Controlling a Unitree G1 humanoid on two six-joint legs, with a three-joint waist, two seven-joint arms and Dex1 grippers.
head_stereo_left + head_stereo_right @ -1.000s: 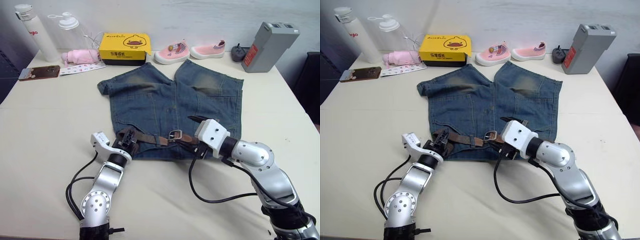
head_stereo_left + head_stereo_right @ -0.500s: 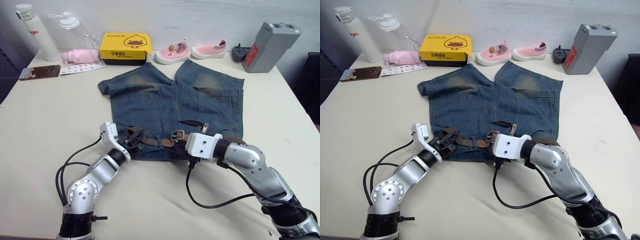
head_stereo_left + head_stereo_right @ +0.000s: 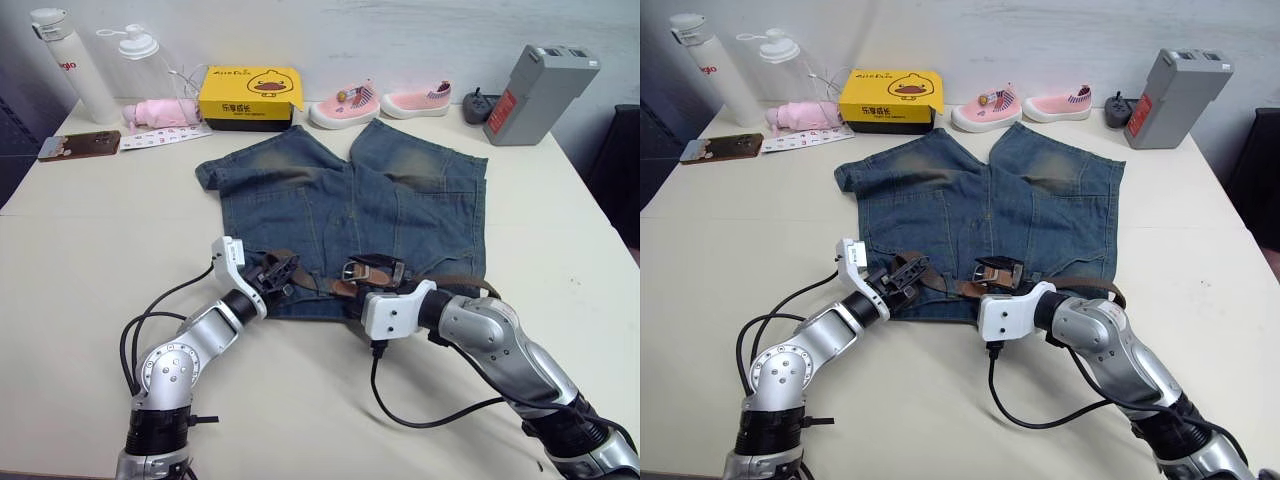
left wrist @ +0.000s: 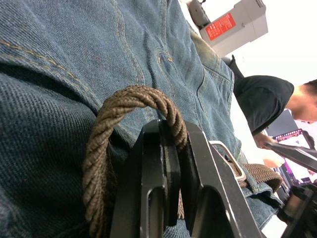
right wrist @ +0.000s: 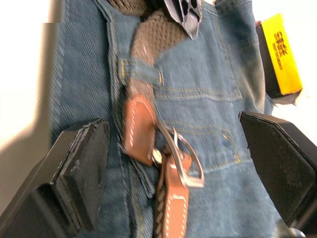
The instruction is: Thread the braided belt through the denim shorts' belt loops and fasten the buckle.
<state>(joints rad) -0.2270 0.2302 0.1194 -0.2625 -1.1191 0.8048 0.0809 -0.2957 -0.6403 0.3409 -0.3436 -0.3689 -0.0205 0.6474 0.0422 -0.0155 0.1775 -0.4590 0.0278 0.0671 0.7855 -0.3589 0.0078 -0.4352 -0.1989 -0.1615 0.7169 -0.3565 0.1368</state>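
Observation:
The denim shorts (image 3: 345, 205) lie flat mid-table, waistband toward me. The braided belt (image 3: 318, 283) runs along that waistband and passes under a belt loop (image 5: 141, 72). My left gripper (image 3: 278, 270) is at the waistband's left part, shut on a raised bend of the braided belt (image 4: 129, 99). The silver buckle (image 5: 184, 159) with its tan leather tab lies near the waistband's middle. Over it my right gripper (image 5: 173, 126) stands open, one finger on each side and nothing held. More brown strap (image 3: 470, 285) shows behind my right forearm.
Along the far edge stand a yellow duck box (image 3: 250, 96), two pink shoes (image 3: 345, 105), a grey battery pack (image 3: 538, 92), two bottles (image 3: 75, 65), a pink cloth (image 3: 160, 112) and a phone (image 3: 78, 145). A person (image 4: 262, 96) sits beyond the table.
My left gripper has moved right along the waistband, still gripping the belt. My right wrist has swung left and toward me, bringing its open fingers over the buckle.

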